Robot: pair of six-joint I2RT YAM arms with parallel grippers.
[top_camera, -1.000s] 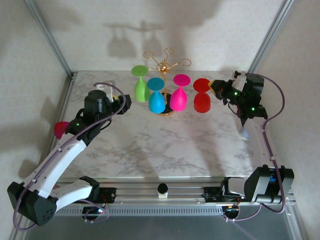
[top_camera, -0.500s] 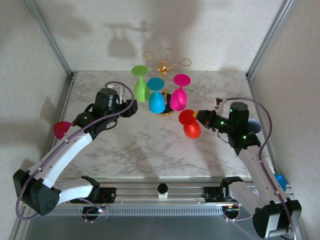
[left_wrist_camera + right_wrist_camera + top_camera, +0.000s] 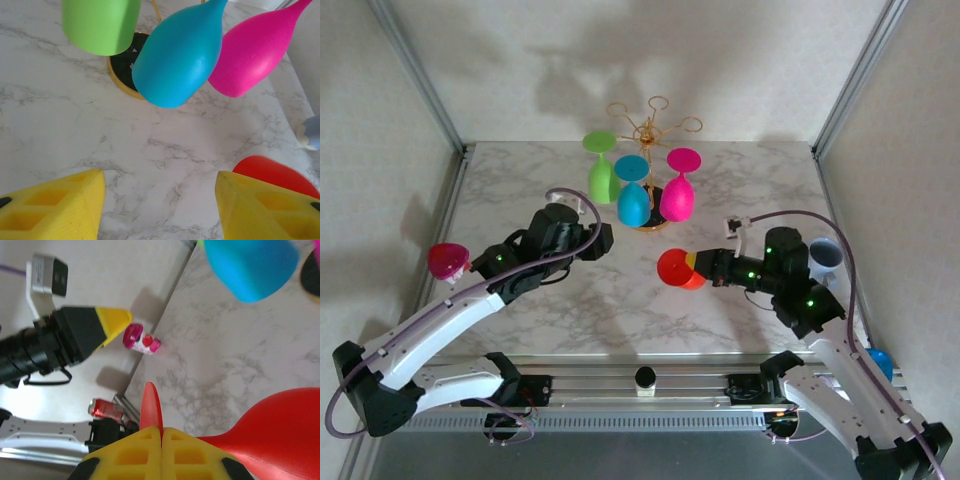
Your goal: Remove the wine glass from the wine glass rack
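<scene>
We see the red glass [image 3: 672, 270] off the rack [image 3: 647, 130], right of ctr in the top view, above bare counter [image 3: 620, 310] and tipped well off upright. The right gripper [image 3: 161, 431] is clamped tight on its thin stem. In the right wrist view the stem sits pinched between the yellow pads, w/ the foot disc edge-on just above them and the bowl bulging to the lower right. The rack stands upper ctr, at the back of the counter. The green glass [image 3: 601, 178], blue glass [image 3: 633, 203] & pink glass [image 3: 677, 198] hang bowl-down from it, close together. Blue & pink overlap in the left wrist view; touching or not, can't tell. The left gripper [image 3: 160, 175] is left of ctr, jaws partway apart w/ nothing between them, facing the blue bowl. Handling, as we judge it: opaque, smooth, evenly coloured, so prob. plastic, i.e. light, stiff and not esp. fragile, but slick, w/ most of the weight in the bowl. Held at the stem it could pivot in the pads, so we'd want a firm grip & gentle moves. Best hold is mid-stem: narrow enough for the jaws, and foot & bowl act as stops either way. The bowl looks too wide & rounded; it might squirt out.
</scene>
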